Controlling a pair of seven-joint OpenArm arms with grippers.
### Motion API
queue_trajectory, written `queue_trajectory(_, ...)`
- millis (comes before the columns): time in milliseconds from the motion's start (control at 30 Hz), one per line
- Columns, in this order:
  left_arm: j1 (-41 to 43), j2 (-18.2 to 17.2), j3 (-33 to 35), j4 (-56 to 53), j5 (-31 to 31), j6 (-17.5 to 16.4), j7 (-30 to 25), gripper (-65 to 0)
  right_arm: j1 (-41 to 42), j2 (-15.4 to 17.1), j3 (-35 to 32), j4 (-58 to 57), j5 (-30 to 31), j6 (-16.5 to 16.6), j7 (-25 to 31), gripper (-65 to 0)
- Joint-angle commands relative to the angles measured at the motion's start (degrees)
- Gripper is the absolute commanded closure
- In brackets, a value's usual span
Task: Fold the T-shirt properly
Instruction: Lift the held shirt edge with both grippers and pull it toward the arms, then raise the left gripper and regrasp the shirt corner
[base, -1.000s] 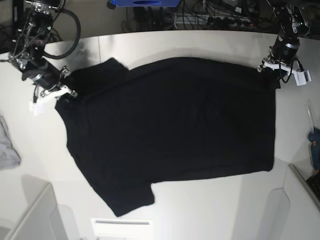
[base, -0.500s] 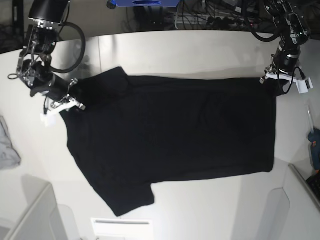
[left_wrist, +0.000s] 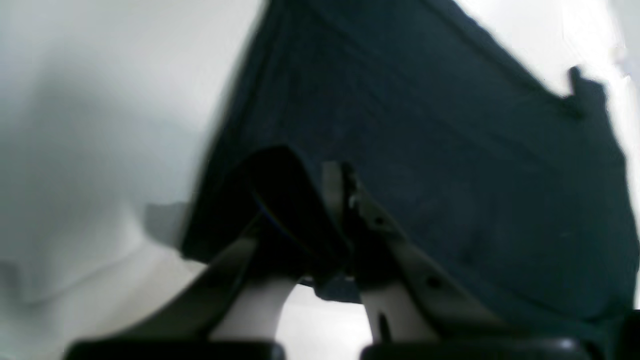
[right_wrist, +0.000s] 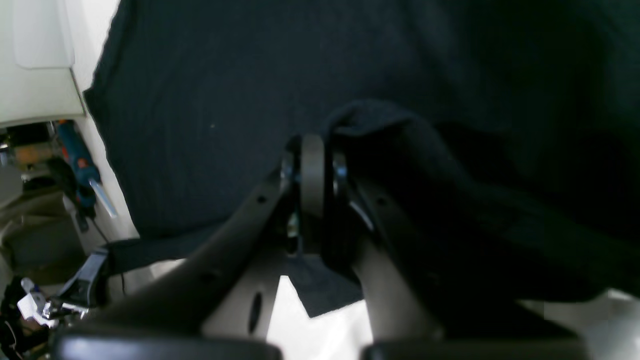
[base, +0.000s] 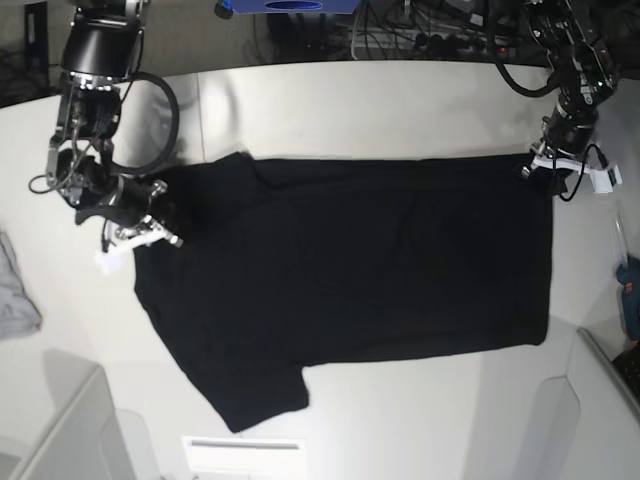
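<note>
Black cotton fills my view: the T-shirt lies spread on the white table, with its far long edge pinched at both ends. My right gripper is clamped on cloth at the shoulder end, my left gripper on the hem corner. I judge this a lengthwise fold. To do it well, I should carry both ends toward the near edge at matching height and pace, with the cloth taut between them so the crease runs straight.
</note>
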Motion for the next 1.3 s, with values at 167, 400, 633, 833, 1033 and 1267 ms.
queue_trajectory(167,-4.67,-0.92,-0.70,-0.58,2.77,-0.43,3.69,0.0,2.72,-0.06,-2.51,0.12,-7.76,0.32,2.34,0.0)
queue_trajectory(400,-8.10,-0.83,-0.35,-1.11,6.64,-0.43,6.07,0.0,4.65,-0.59,-2.51,0.56,-7.76,0.23,3.39,0.0)
queue_trajectory(633,-8.89,-0.92,-0.44,-1.29,7.52,-0.43,6.07,0.0,6.14,-0.67,-2.59,0.39,-7.85,0.23,3.57,0.0)
queue_trajectory(833,-10.30,-0.92,-0.35,-2.69,7.60,-0.43,6.07,0.0,6.50,-0.67,-2.68,-0.84,-7.85,0.23,4.62,0.0)
queue_trajectory(1033,-11.35,-1.01,-0.35,-3.92,7.69,-0.43,6.07,0.0,6.50,-0.67,-2.68,-1.99,-7.85,0.23,5.06,0.0)
queue_trajectory(1267,-11.35,-1.01,-0.88,-3.84,7.69,-0.43,6.07,0.0,6.41,-0.67,-2.15,-1.81,-7.67,0.23,4.89,-2.0)
